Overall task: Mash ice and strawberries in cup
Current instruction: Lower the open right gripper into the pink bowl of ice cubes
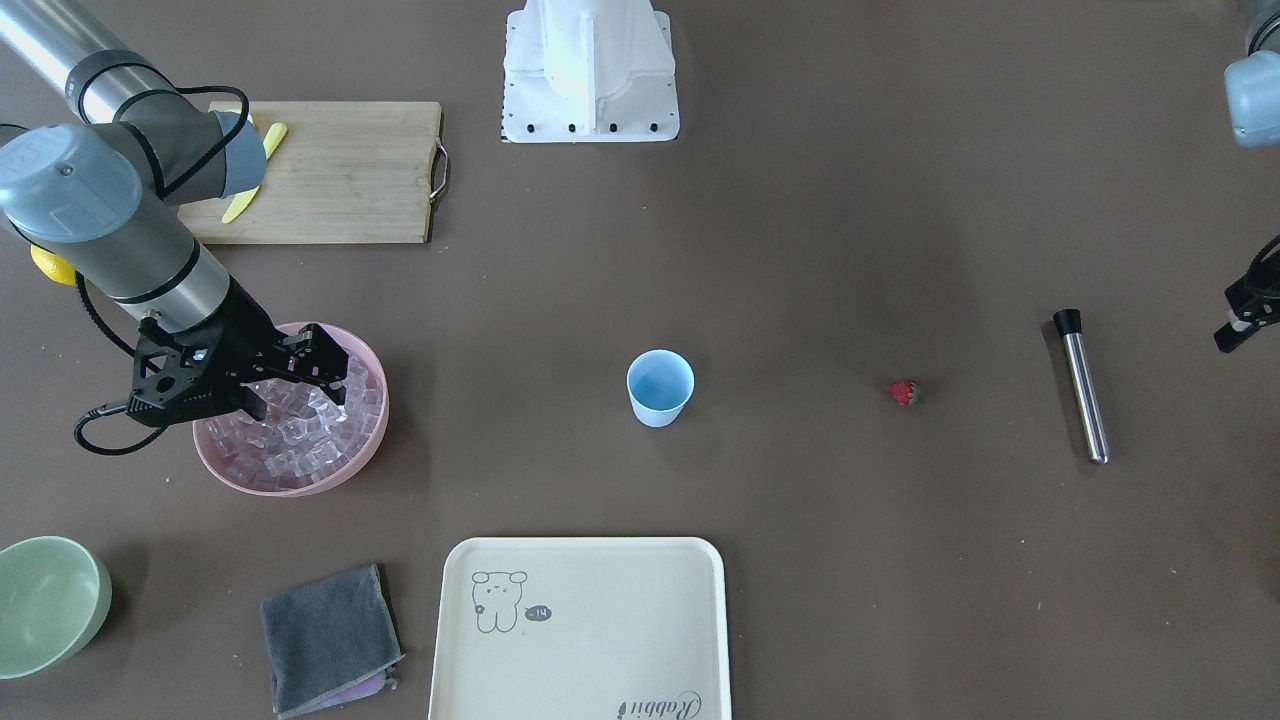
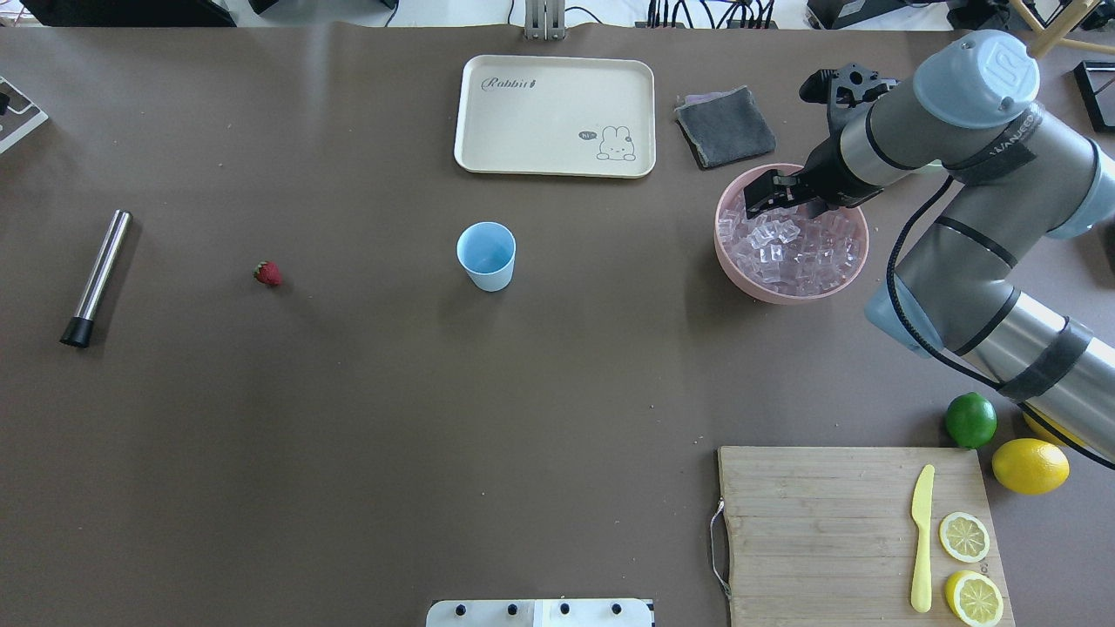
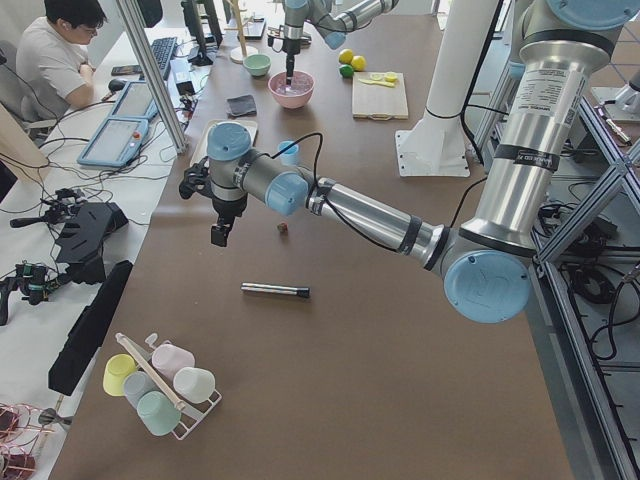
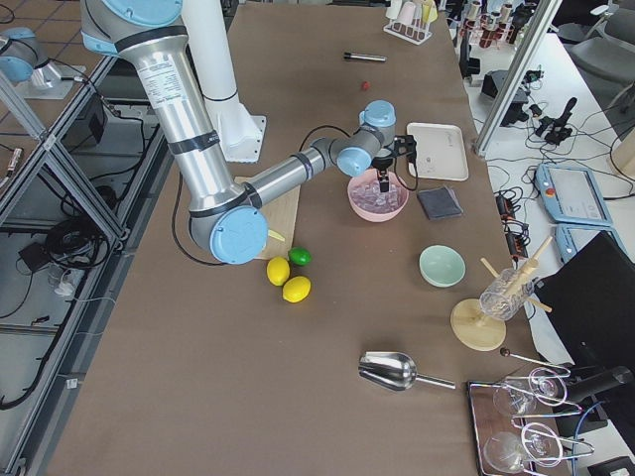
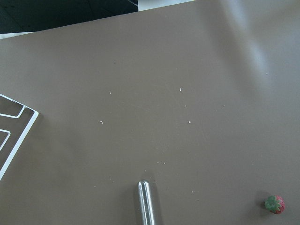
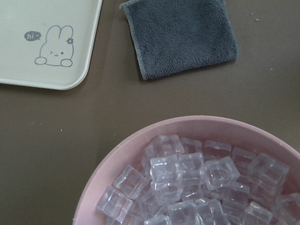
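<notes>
Light: bright, even, overhead.
Shadows: soft beside cup (image 1: 660, 387).
Glare: pale sheen on table (image 5: 248, 42).
Edges: perhaps slightly bent.

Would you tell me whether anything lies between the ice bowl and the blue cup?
Nothing visible does. Only table lies between the pink bowl and the cup; the tray and grey cloth sit aside. The right pincer hangs over the ice.

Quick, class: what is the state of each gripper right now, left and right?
Left gripper: well above the table; whether open or closed cannot be told from these views.
Right gripper: open, just above the ice in the pink bowl.
</notes>
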